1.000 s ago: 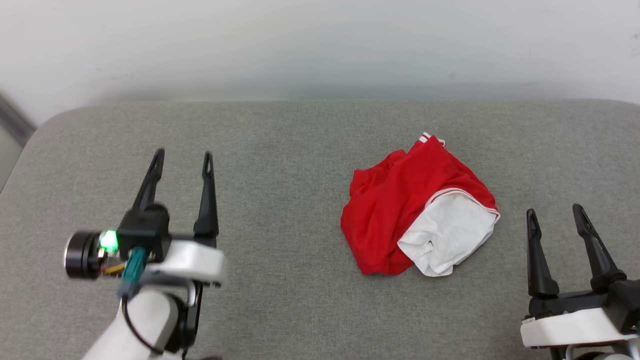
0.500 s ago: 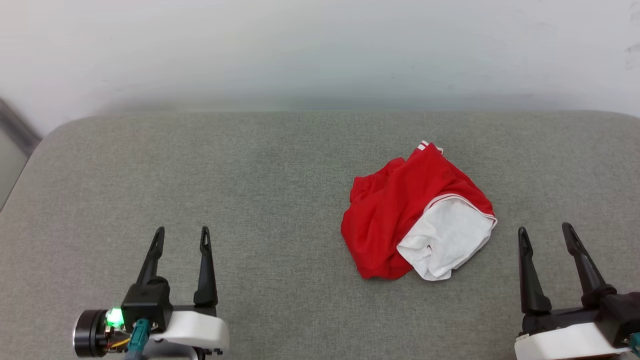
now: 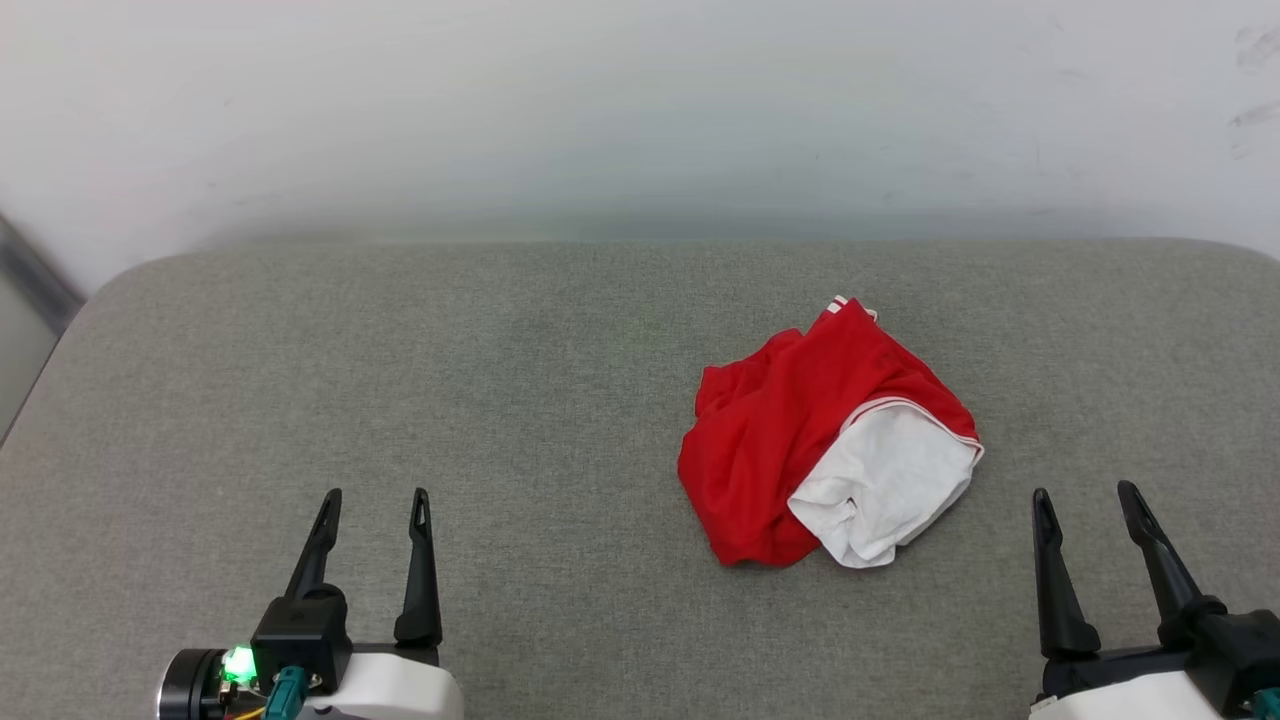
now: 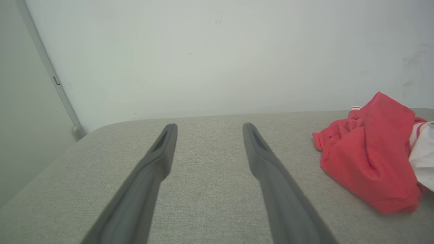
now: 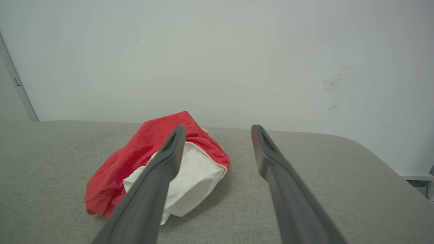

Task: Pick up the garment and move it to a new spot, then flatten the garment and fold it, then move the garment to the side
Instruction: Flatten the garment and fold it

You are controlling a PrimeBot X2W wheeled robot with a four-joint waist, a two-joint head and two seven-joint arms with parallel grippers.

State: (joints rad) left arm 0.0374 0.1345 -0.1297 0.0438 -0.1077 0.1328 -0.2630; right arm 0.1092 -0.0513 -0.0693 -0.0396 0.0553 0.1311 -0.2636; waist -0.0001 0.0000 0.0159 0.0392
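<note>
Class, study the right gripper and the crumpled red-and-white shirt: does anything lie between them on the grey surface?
Nothing visible does. The right gripper, open, sits apart from the shirt, with bare grey surface between them.

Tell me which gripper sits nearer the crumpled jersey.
The right gripper, just right of the jersey; the left gripper sits far across the grey cushion.
</note>
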